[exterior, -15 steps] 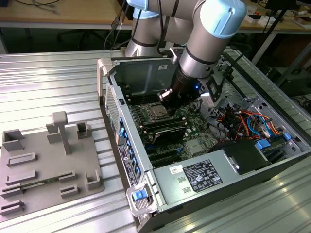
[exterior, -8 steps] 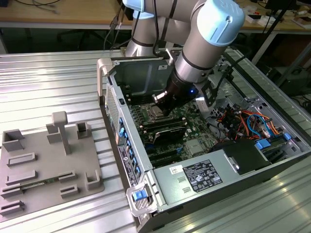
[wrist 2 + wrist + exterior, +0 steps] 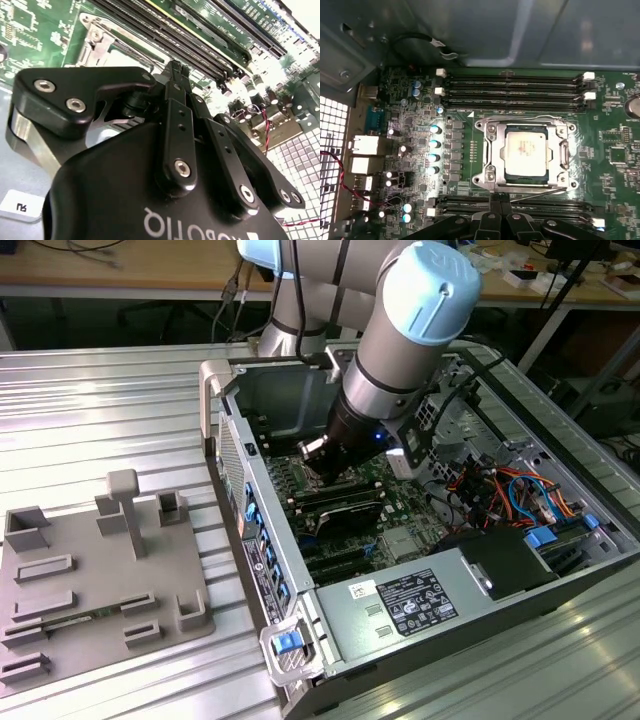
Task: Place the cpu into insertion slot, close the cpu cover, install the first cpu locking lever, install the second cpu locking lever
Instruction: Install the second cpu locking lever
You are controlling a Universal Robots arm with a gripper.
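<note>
Square dark insertion slot [image 3: 335, 483]: hidden behind the arm in the exterior view.
Black two-finger gripper [image 3: 499, 198]: body cut off by the first wrist view's edge; fingertips meet, contact with the thin wire lever [image 3: 540, 191] beside them too small to tell.

The gripper [image 3: 499, 202] hangs low inside the open computer case [image 3: 300, 635], with its fingers pressed together, just beside the insertion slot [image 3: 526, 154]. The cpu cover [image 3: 490, 155] lies flat around the cpu [image 3: 526, 150], so the space straight above the chip is free. On two opposite sides of the socket, the long memory slots [image 3: 512, 90] stand very near and leave only a narrow passage. A row of capacitors [image 3: 435, 150] stands on a third side. The case wall [image 3: 275, 390] rises behind the board. In the exterior view, coloured cables [image 3: 510, 495] crowd the exterior view's right part of the case.
</note>
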